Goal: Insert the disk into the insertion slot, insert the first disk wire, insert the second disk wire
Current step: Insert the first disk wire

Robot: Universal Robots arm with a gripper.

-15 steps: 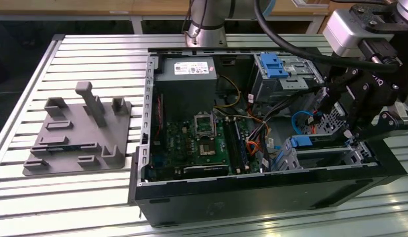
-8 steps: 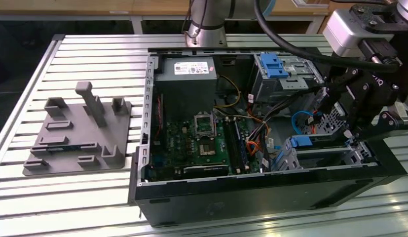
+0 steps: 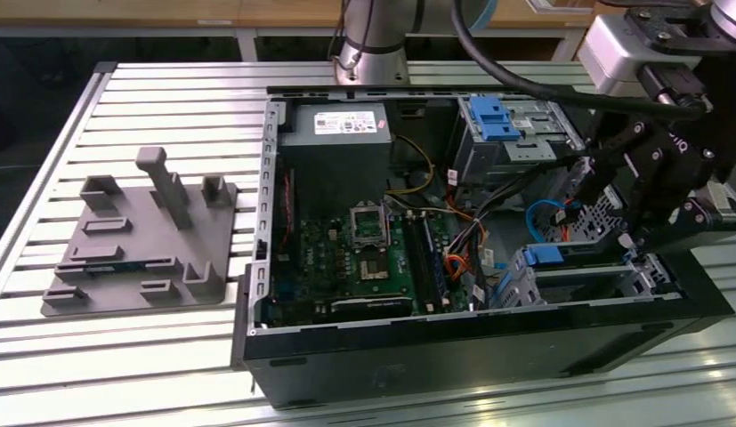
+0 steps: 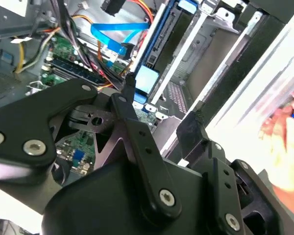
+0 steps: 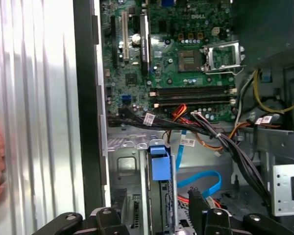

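The disk (image 5: 158,166) is seen seated in the slot (image 5: 125,169) at a corner of the case (image 5: 85,98); that step is judged done, with both wires (image 5: 206,178) left. The gripper (image 5: 157,198) is held spread astride the disk.

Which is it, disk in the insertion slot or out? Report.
In. The disk, blue carrier showing, stands edge-on inside the insertion slot, between its metal walls. Fully seated: cannot tell.

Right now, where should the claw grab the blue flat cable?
Probably best by the black plug at the end of the blue flat cable, pinched across its flat faces. The ribbon itself loops loose and would just bend. Come in through the computer case's open side; metal walls shut the other sides.
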